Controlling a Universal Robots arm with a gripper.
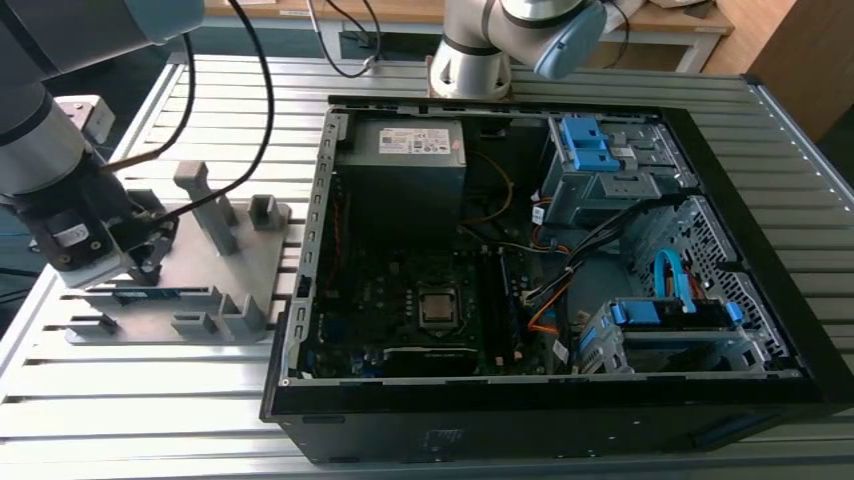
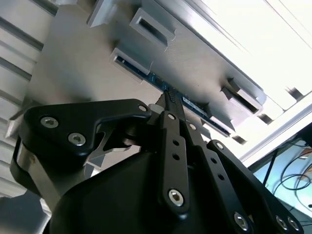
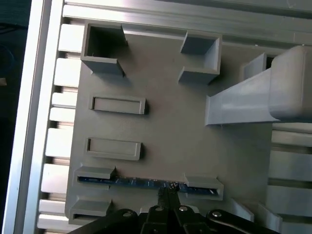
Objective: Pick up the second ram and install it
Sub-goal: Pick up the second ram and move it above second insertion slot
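Table [image 1: 134, 400]: slatted aluminium surface carrying all items.

Computer case [image 1: 534, 440]: lies on its side, open, taking up the middle and the exterior view's right of the table. Inside it are a grey power supply [image 1: 400, 160], the dark motherboard [image 1: 387, 290] with its CPU socket [image 1: 437, 308], and blue drive brackets [image 1: 587, 145] with flat blue cables [image 1: 671, 280].

Arm [image 1: 40, 130]: enters from the exterior view's left and reaches down over the holder. A second arm's base [image 1: 474, 50] stands beyond the far wall of the case.

Grey plastic holder [image 1: 247, 260]: flat plate with upright ribs and slot blocks, on the table just beside the case, on the exterior view's left. Both wrist views look onto the plate [image 2: 87, 68] [image 3: 170, 131].

Gripper [image 1: 147, 265]: black, positioned directly over the holder's second slot row from the edge. In both wrist views its tips [image 2: 169, 97] [image 3: 168, 189] are drawn close together over the stick at about mid-length.

Second ram [image 1: 167, 294]: thin blue-green stick standing on edge, seated in the holder with each end in a grey slot block, as seen in both wrist views [image 2: 195, 107] [image 3: 131, 182]. It sits well apart from the motherboard.
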